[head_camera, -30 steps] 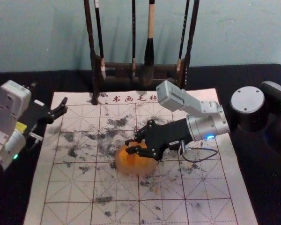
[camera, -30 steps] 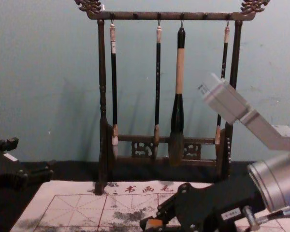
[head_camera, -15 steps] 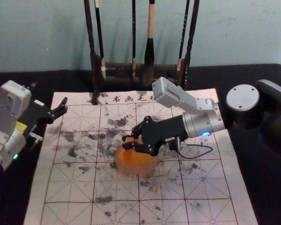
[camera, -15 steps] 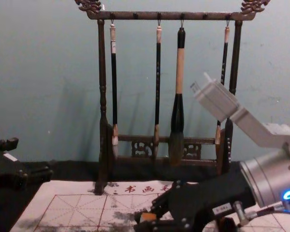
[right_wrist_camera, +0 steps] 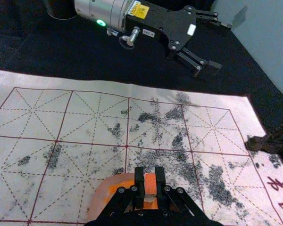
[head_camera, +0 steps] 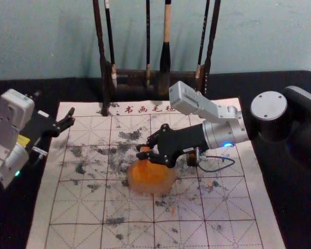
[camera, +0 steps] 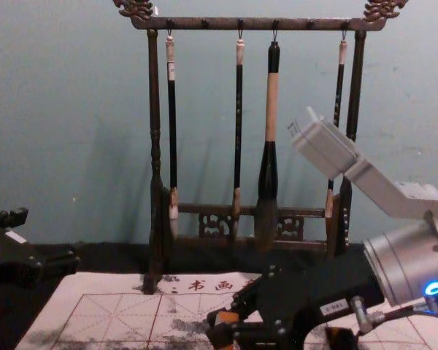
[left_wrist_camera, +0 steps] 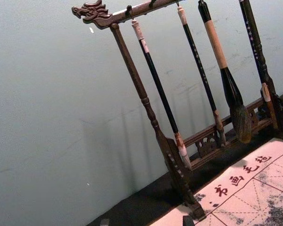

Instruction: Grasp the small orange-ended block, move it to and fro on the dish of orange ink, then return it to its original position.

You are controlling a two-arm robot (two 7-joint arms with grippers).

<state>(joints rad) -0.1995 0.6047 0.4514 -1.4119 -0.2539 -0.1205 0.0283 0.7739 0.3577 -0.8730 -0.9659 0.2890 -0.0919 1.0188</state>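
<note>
1. Small orange-ended block (right_wrist_camera: 150, 184): gripped, upright or nearly so, at the far side of the ink dish, as seen from the head. Contact with the ink: cannot be told.
2. Right claw (right_wrist_camera: 150, 177): closed on the block, fingers pressed to its two sides; reaching in from the right.
3. Dish of orange ink (head_camera: 155, 192): round, pale-rimmed, on the mat, partly beneath the right claw.
4. Progress, as judged: grasp complete; block brought to the dish; inking stage in hand, number of strokes uncertain. Outstanding: any remaining to-and-fro, then return to its original position, which cannot be identified here.
5. Left claw (head_camera: 70, 117): idle at the mat's left edge, fingers spread wide, holding nothing.
6. Gridded mat (head_camera: 238, 228): ink-smudged, laid on the black-covered table (head_camera: 307, 228).
7. Wooden rack (camera: 155, 219), with hanging brushes (camera: 271, 109): beyond the dish, out of the stroke's way.
8. Small dark object (head_camera: 192, 158): partly hidden under the right arm; a possible snag if that arm dips.
</note>
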